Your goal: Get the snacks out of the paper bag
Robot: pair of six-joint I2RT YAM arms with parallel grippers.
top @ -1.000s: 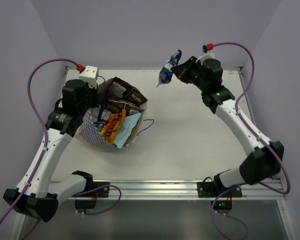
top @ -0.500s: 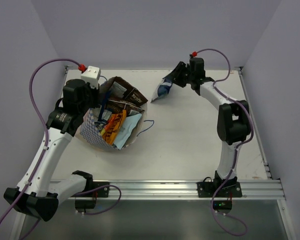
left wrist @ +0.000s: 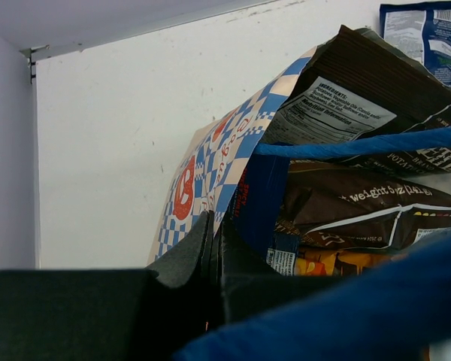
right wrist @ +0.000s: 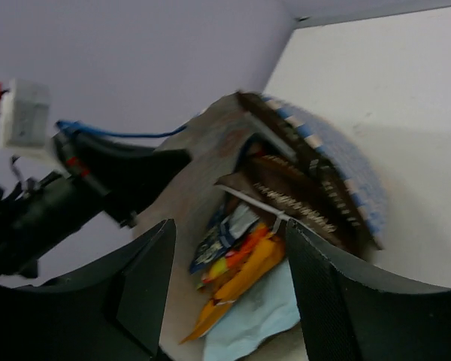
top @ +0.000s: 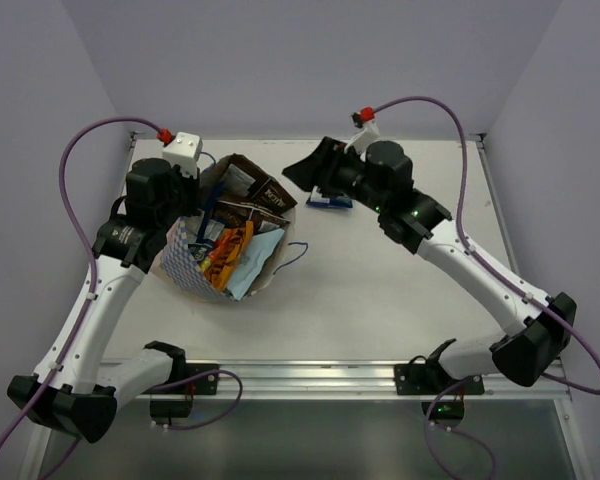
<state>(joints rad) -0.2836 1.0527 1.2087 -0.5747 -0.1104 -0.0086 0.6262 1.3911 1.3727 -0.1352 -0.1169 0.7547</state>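
Observation:
The paper bag (top: 185, 268) lies at the left of the table with its mouth facing right. My left gripper (top: 193, 190) is shut on its rim (left wrist: 244, 162), and the fingers (left wrist: 188, 252) pinch the paper. Inside are snacks: dark brown packets (top: 258, 190), an orange one (top: 227, 250) and a light blue one (top: 257, 262). One dark blue packet (top: 330, 201) lies flat on the table behind my right gripper (top: 305, 170). That gripper (right wrist: 229, 259) is open with nothing between its fingers. It faces the bag's mouth, where orange (right wrist: 248, 274) and light blue (right wrist: 259, 323) packets show.
A blue cord handle (top: 295, 250) trails from the bag onto the table. Another cord (left wrist: 361, 141) crosses the left wrist view. The back wall (top: 310, 70) stands just behind the bag and the dropped packet. My left arm (right wrist: 52, 199) shows beyond the bag.
My right gripper carried the dark blue packet down to the table at the back, let it go, opened and swung left toward the bag. The left gripper and bag stayed still.

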